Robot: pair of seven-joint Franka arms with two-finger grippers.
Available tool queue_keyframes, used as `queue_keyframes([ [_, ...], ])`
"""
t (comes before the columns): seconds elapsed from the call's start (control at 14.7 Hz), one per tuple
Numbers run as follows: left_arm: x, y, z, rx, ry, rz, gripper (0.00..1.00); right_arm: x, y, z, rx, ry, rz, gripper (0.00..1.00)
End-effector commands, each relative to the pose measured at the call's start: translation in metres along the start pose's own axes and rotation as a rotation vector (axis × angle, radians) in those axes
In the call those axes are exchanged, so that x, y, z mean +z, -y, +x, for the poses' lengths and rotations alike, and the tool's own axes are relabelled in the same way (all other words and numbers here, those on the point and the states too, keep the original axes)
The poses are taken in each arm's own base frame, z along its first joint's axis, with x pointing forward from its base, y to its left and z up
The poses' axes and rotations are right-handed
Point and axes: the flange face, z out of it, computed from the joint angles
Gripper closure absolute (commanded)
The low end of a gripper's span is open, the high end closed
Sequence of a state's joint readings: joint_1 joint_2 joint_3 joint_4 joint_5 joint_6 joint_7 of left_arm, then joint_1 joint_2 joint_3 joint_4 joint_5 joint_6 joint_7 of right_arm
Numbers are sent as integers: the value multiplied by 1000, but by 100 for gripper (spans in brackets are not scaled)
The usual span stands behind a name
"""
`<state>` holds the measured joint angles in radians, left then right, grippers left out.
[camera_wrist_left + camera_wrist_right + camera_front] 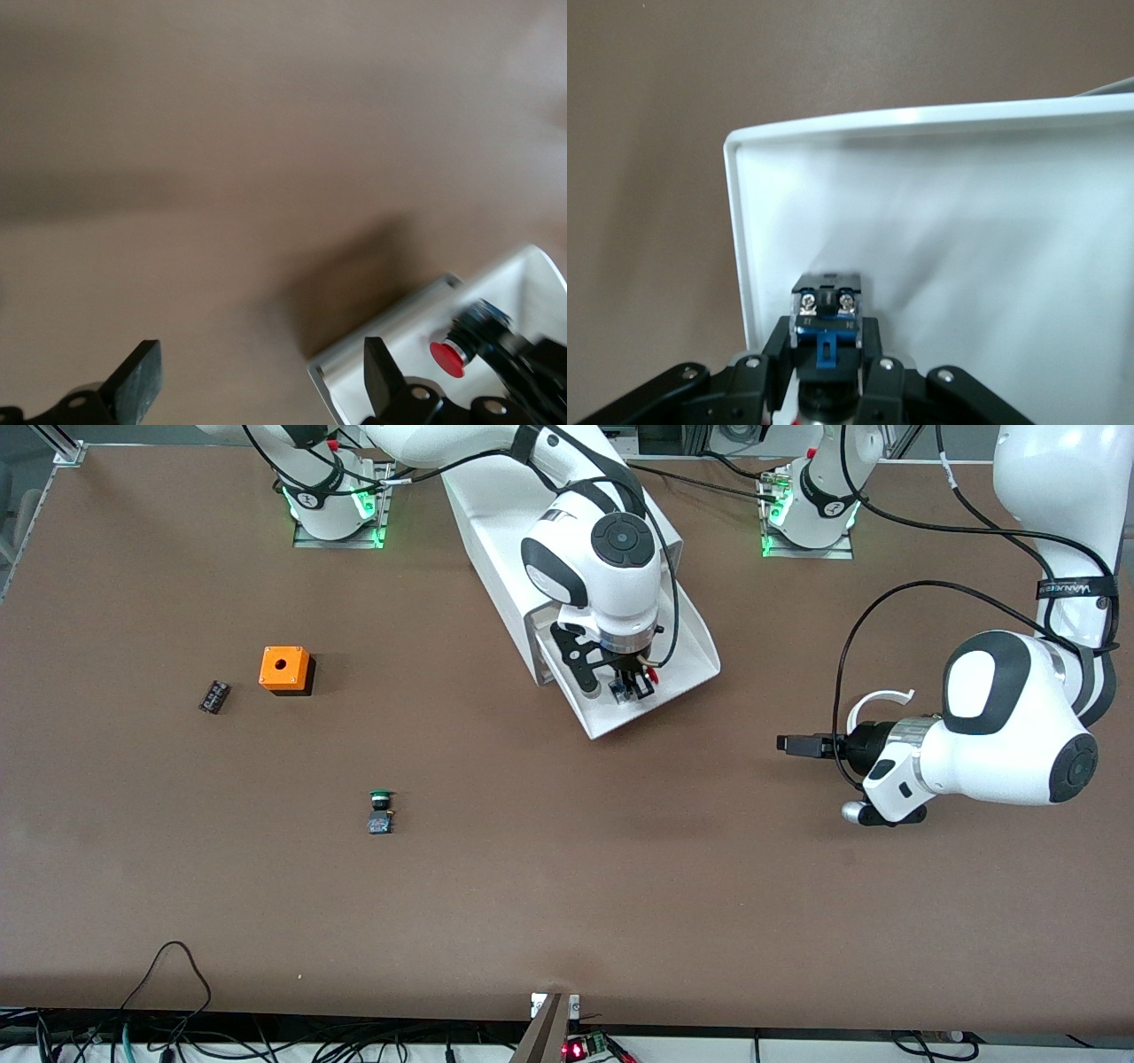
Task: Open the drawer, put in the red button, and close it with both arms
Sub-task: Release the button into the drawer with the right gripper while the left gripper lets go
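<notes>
Button over the open drawer, release under way

Right gripper (634, 687) hangs inside the mouth of the pulled-out drawer (691, 657), its jaws letting go of the red button (649, 677). In the right wrist view the button's blue-black base block (826, 312) sits squarely between the jaws, lying sideways over the white drawer floor (966, 248) just below them, and the drawer's front rim (732, 239) runs close beside the jaws. The red cap (449, 358) shows in the left wrist view, sticking out sideways from the grip.

The step in hand looks like the placing. To do it well, the jaws should sink until the base block is almost touching the tray floor before they part further, so the button does not drop, bounce or roll. Keeping the release point a little inward from the rim beside the jaws would leave the part clear of the cabinet (496, 531) edge when the drawer slides shut. After letting go, a straight lift is safest, so neither jaw drags the cap along.

Left gripper (791, 744) waits over bare counter (567, 903), well apart from the drawer, jaws spread fully and holding nothing. The green button (381, 811), orange box (285, 669) and small black part (213, 696) lie far from either set of jaws and need no attention.
</notes>
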<state>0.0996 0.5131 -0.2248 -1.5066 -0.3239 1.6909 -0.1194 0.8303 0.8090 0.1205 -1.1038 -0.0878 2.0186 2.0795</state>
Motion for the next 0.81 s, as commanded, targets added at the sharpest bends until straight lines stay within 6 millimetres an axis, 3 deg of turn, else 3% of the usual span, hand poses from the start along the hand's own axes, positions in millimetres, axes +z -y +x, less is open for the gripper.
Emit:
queue_keyframes([
  [0.0, 1, -8, 3, -51, -40, 50, 0, -13, 5, 4, 35, -11, 23, 0],
  [0.2, 6, -11, 4, -73, -38, 52, 0, -25, 18, 30, 55, -50, 51, 0],
  [0.34, 16, -17, 6, -100, -27, 56, 0, -57, 29, 52, 45, -57, 96, 0],
  [0.48, 17, -19, 7, -123, -41, 55, 0, -90, 41, 92, -4, -64, 110, 0],
  [0.75, 34, -46, 2, -139, -26, 70, 0, -138, 56, 180, -153, -46, 95, 0],
])
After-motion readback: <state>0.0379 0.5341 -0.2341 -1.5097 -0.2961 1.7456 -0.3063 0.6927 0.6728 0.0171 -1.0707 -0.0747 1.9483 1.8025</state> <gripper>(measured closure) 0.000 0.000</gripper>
